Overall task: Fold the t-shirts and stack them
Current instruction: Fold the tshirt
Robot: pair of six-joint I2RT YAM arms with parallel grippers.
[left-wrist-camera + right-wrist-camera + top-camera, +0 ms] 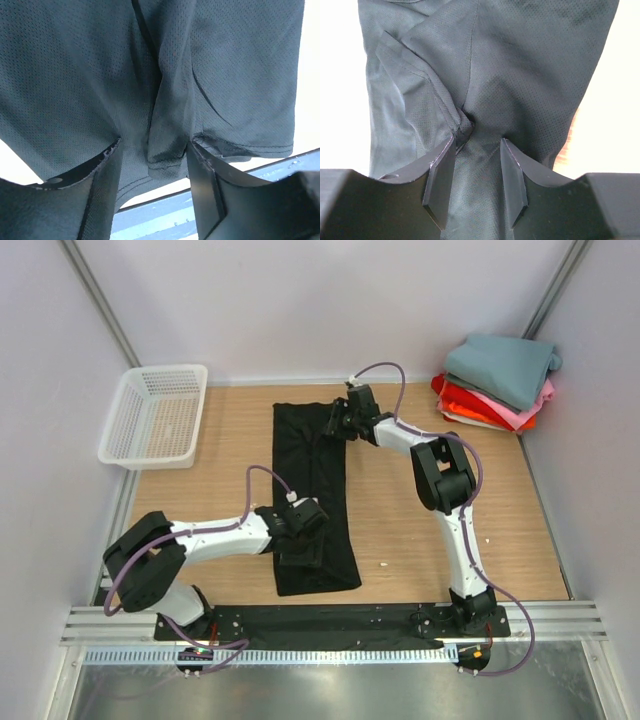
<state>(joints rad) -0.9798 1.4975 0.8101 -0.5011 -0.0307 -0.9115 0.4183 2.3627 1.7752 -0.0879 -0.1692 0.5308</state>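
The black t-shirt (312, 495) lies on the table folded into a long narrow strip running near to far. My left gripper (303, 536) rests on its near part. In the left wrist view its jaws stand partly apart, with a raised fold of black cloth (167, 130) between them by the hem. My right gripper (338, 422) rests on the shirt's far end, its jaws partly apart over gathered black cloth (477, 150). A stack of folded shirts sits at the far right corner, with teal-grey (503, 368) on top, then pink (520, 416), red-orange (470, 400) and white.
A white plastic mesh basket (156, 416) stands at the far left of the table. The arm bases and a metal rail (330, 625) run along the near edge. Grey walls close in the table on three sides.
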